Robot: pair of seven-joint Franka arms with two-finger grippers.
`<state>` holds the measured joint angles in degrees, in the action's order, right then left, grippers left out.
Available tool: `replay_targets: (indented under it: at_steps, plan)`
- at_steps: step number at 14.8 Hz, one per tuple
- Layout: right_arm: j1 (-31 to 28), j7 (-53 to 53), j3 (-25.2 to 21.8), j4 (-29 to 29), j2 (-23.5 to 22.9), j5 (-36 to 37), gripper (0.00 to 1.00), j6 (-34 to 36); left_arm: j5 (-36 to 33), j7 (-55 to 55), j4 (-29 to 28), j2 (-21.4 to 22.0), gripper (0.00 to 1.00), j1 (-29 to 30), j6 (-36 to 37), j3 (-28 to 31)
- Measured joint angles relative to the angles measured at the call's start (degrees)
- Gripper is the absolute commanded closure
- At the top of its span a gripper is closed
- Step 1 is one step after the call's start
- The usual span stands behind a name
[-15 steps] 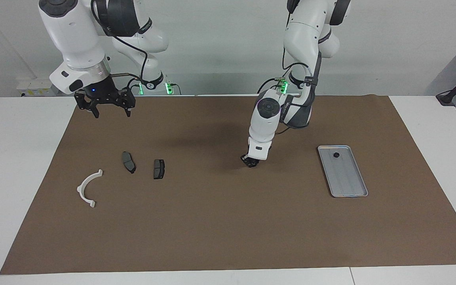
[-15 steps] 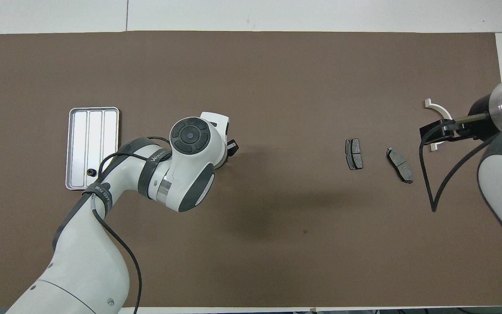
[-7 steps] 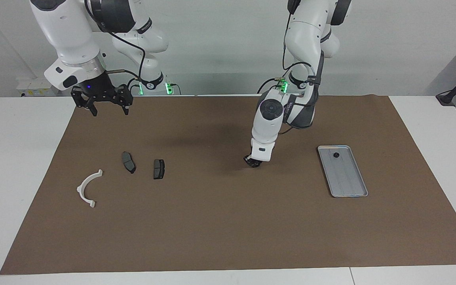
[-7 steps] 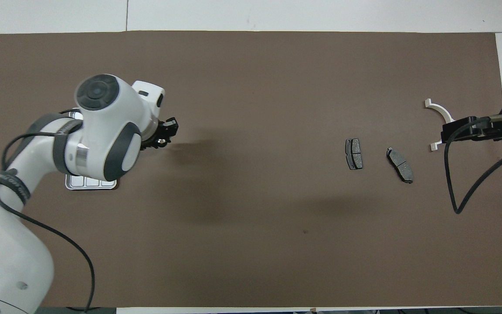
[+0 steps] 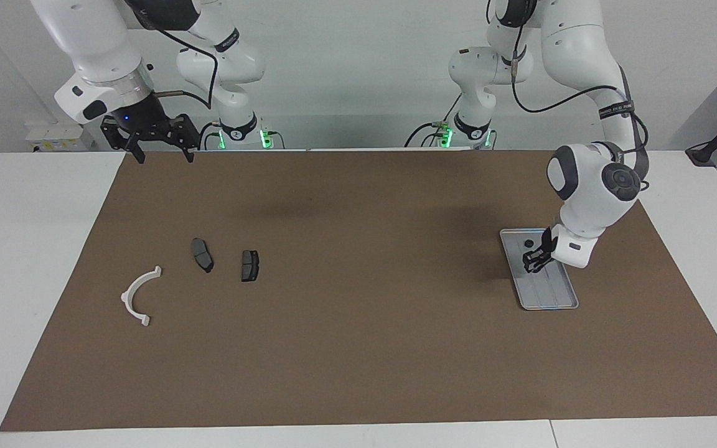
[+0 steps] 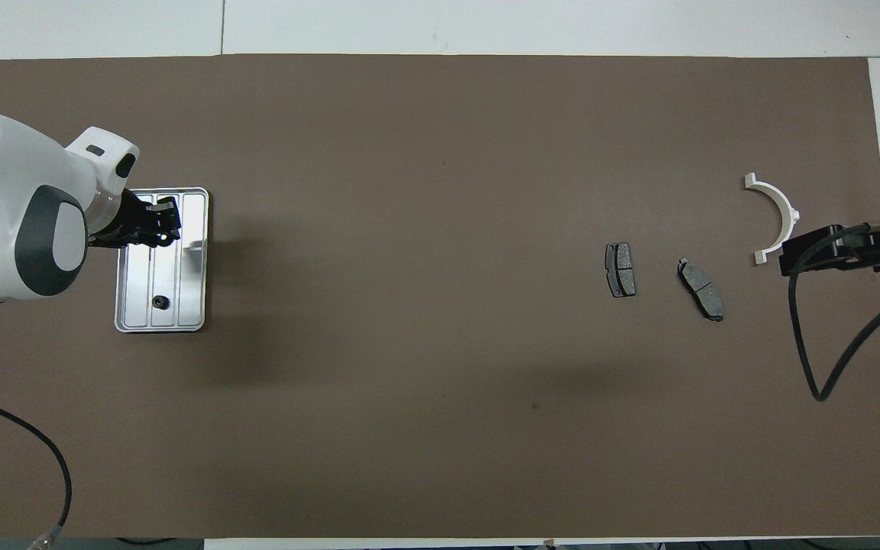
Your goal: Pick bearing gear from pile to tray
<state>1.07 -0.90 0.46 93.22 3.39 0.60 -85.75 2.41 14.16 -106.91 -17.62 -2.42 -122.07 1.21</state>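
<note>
Lighting bright, even, diffuse, from above. Soft-edged shadows of the arms lie on the brown mat (image 5: 358, 348): one beside the tray (image 6: 197, 263), fainter patches mid-mat. Tray floor reflects light, with a pale glare streak in the overhead view. Both views sharp across the field; no motion blur. White table (image 5: 35, 249) margins near overexposed. Edge distortion slight.

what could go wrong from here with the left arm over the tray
1. The left gripper hangs over the flat silver-grey metal tray, near its edge toward the table's middle. Whatever it carries is too small to see; released here, it might bounce over the low rim onto the brown mat.
2. A small black ring already lies in the tray; a dropped part or lowering fingers could knock it.
3. The right gripper waits open, raised at its own end.
</note>
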Motion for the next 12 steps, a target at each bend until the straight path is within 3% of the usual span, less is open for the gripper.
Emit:
replay_targets:
  at_steps: [7, 12]
  plan:
    - [0.01, 0.00, 0.01, 0.01, -0.05, 0.00, 0.00, 0.01, 0.00, -2.21, -5.39, -0.50, 1.00, 1.24, -8.38, -0.26]
    - [0.01, 0.00, 0.00, 0.01, -0.26, 0.00, 0.00, -0.24, 0.00, -2.65, -6.45, -0.51, 1.00, 1.24, -9.77, -0.32]
